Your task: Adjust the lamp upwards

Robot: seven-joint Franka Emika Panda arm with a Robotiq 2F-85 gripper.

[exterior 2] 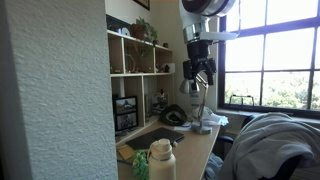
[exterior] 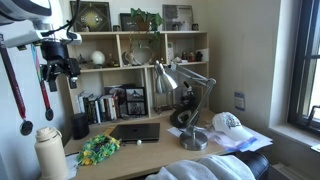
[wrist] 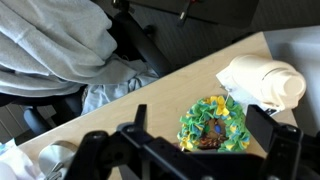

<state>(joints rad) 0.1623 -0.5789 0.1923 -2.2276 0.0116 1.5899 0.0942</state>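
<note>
A: Hand, state and station?
B: Hand (exterior: 60, 75) spread wide, nothing in it. It hangs high over the desk (exterior: 140, 160) end away from the window (exterior: 305, 60). The wrist view looks down past the fingers (wrist: 264, 128) onto the flowers (wrist: 212, 122). The bottle (wrist: 262, 82) is just beside them at the front corner.

A: Lamp?
B: Its foot shows at the lower left of the wrist view. In an exterior view the lamp (exterior: 166, 76) stands by the front edge toward the window end, its foot near the cap (exterior: 228, 123). It is well apart from the hand and lower than it.

A: Axis?
B: Its upper arm runs roughly level along the desk. The cone end is nearer the hand and tilts down; the elbow is at the far end.

A: What does the move turn on?
B: Judgement: travel along the desk toward the window, descend to the cone end, take the thin arm there, then raise it. Risk: the shiny metal may slip, and the foot may tip.
</note>
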